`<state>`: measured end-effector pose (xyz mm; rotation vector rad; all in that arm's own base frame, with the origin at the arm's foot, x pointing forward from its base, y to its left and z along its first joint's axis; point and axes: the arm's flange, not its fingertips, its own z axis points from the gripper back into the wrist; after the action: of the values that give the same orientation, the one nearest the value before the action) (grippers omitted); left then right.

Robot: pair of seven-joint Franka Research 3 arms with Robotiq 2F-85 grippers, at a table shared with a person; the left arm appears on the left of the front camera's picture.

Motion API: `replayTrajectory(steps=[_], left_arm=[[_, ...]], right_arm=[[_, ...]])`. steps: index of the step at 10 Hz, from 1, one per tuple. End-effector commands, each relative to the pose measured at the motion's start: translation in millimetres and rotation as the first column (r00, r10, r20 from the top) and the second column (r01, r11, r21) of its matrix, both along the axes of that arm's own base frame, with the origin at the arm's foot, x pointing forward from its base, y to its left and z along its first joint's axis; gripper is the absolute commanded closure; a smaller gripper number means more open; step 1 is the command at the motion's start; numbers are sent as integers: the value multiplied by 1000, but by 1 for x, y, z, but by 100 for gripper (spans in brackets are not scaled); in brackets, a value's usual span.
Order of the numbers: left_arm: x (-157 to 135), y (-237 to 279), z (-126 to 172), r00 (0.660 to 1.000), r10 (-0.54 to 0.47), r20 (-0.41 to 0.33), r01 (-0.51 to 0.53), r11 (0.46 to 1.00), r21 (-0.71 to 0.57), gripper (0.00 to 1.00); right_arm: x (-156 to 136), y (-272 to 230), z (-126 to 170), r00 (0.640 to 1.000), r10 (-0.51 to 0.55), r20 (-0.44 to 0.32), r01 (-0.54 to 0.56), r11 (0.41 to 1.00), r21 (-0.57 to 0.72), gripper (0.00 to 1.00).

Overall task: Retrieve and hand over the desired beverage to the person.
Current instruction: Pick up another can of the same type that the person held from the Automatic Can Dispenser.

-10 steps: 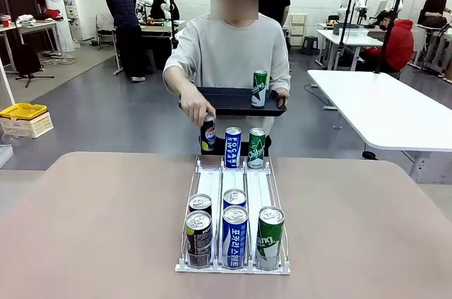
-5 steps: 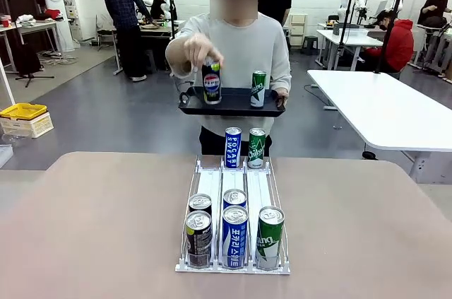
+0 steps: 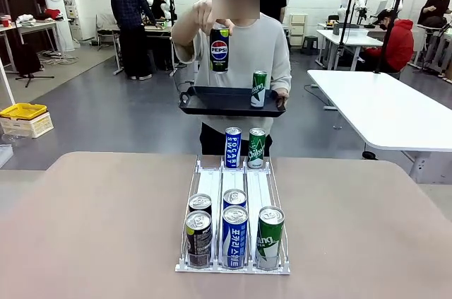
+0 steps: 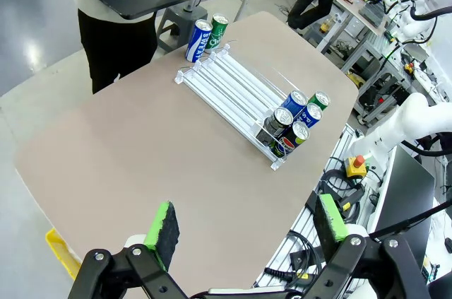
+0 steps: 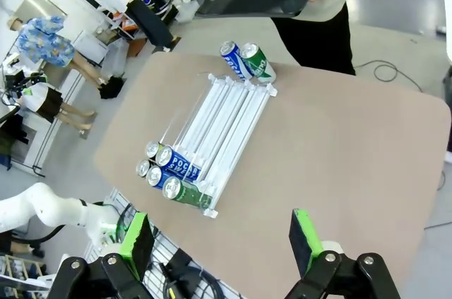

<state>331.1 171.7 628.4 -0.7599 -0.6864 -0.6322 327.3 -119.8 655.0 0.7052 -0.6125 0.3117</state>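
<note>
The person [image 3: 236, 51] stands at the table's far side and holds a dark Pepsi can [image 3: 219, 50] up at chest height in one hand. The other hand carries a black tray [image 3: 212, 103] with a green can [image 3: 259, 89] upright on it. A clear three-lane rack [image 3: 212, 186] on the table holds two dark cans [image 3: 198, 239], two blue cans [image 3: 234, 237] and a green can [image 3: 269, 238] at its near end. At its far end stand a blue can [image 3: 232, 147] and a green can [image 3: 256, 148]. My left gripper [image 4: 247, 227] and right gripper [image 5: 221, 241] hang open above the table, far from the rack [image 4: 233, 90].
The brown tabletop [image 3: 92, 221] is bare on both sides of the rack. A white table [image 3: 388, 108] stands at the right beyond it. Other people and workbenches are far behind the person.
The person took the Pepsi can from the far end of the rack's left lane, passed it over the tray and raised it to chest height. Both grippers stayed open.
</note>
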Motion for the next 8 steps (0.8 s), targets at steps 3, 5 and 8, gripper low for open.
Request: replayTrajectory(steps=[3,5,8], left_arm=[[-1,1,1,1000,-13,23,14,1000,-12,0],[-1,1,1,1000,-13,23,14,1000,-12,0],[-1,1,1,1000,-13,23,14,1000,-12,0]], right_arm=[[2,0,1,1000,5,-6,-5,1000,5,0],[2,0,1,1000,5,-6,-5,1000,5,0],[2,0,1,1000,5,-6,-5,1000,5,0]])
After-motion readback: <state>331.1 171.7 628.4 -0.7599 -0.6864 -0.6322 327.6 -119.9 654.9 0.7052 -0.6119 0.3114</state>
